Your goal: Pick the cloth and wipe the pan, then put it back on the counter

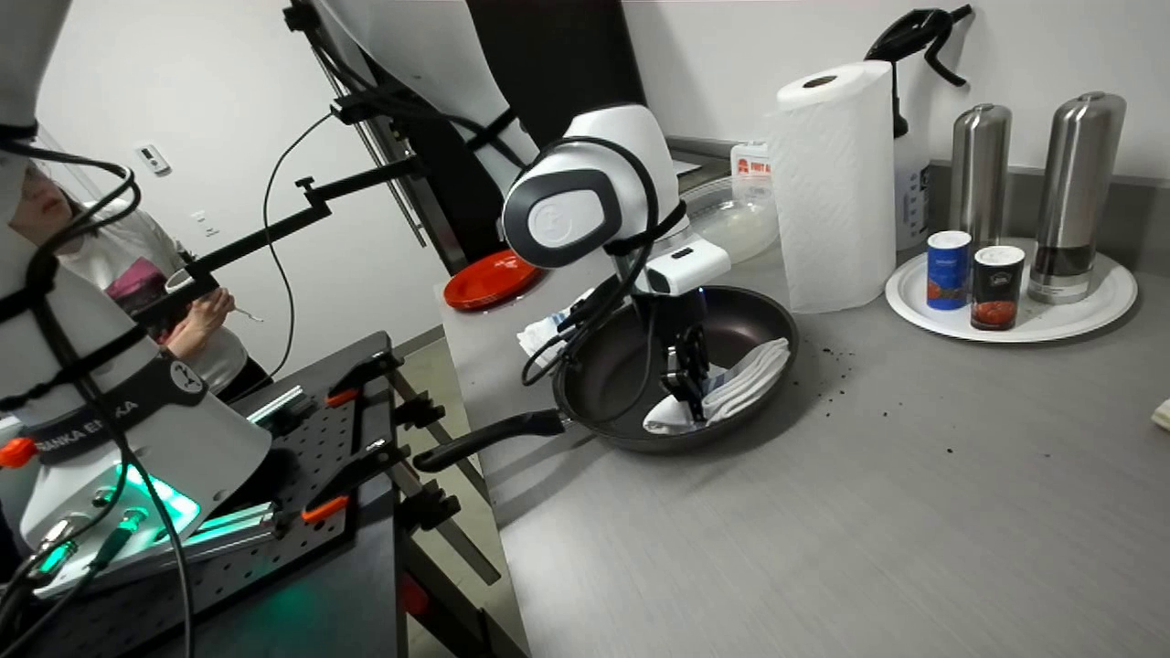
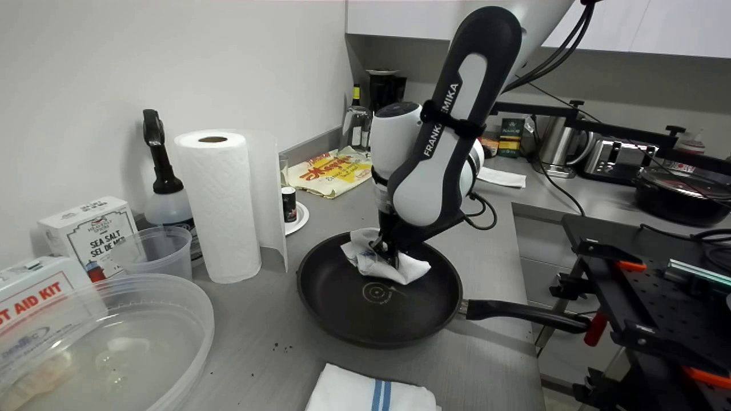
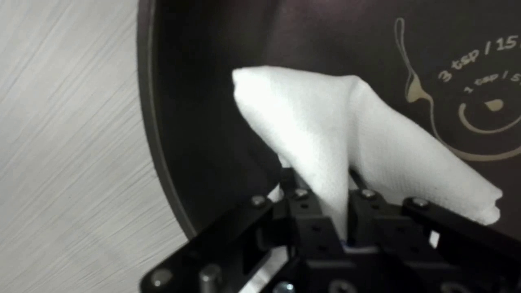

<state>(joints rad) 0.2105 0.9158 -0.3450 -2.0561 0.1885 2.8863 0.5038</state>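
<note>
The pan [image 1: 731, 320] sits on the counter [image 1: 823, 530], its handle pointing toward the robot's base; it also shows in the other views [image 2: 371, 325] [image 3: 195, 134]. My gripper [image 1: 692, 402] is inside the pan, pointing down, with its fingers closed around the middle of the white cloth [image 1: 754, 376]. The cloth bunches up between the fingers and spreads to both sides, as the wrist view [image 3: 309, 118] shows. In an exterior view [image 2: 411, 269] it lies low over the pan floor near the rim. The fingertips are partly hidden by the cloth.
A second folded blue-striped towel [image 2: 354, 394] lies beside the pan. A paper-towel roll [image 1: 832, 201] stands close to the pan. A white tray [image 1: 1033, 334] holds jars and mills. A red dish [image 1: 489, 281] and clear tub [image 2: 131, 342] are nearby. Dark crumbs dot the counter.
</note>
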